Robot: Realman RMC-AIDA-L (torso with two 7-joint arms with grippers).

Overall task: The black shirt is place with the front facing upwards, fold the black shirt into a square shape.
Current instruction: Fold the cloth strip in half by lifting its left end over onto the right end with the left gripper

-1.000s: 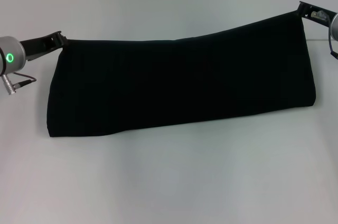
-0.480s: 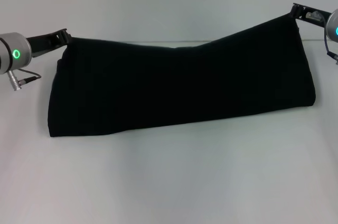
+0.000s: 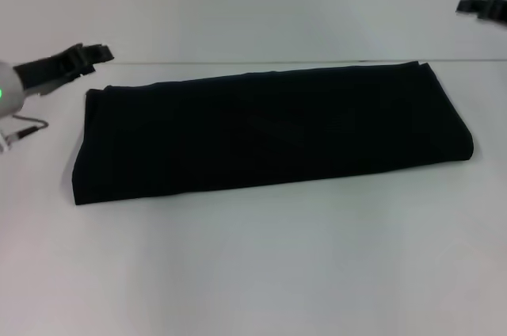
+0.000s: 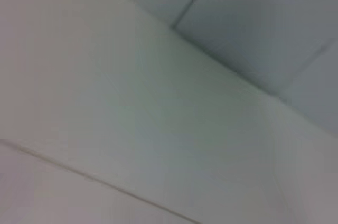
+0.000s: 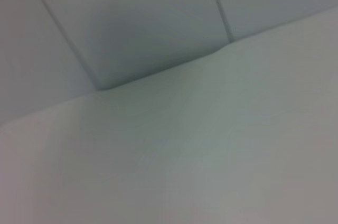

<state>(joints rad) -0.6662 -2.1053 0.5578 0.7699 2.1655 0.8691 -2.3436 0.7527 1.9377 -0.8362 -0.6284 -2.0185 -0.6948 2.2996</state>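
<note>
- I see a smooth white table (image 3: 261,273) against a pale wall.
- The black shirt (image 3: 269,134) lies flat, a soft long folded band.
- My left gripper (image 3: 99,53) hangs just beyond its left corner, my right gripper (image 3: 467,5) beyond the right; neither holds cloth, finger spread unclear.

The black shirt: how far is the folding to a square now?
Partly done. The black shirt lies flat on the table as a long band, so lengthwise folds look finished. Nothing is in hand: the left gripper and right gripper are off the cloth, beyond its far corners. The band is not yet folded across into a square.
</note>
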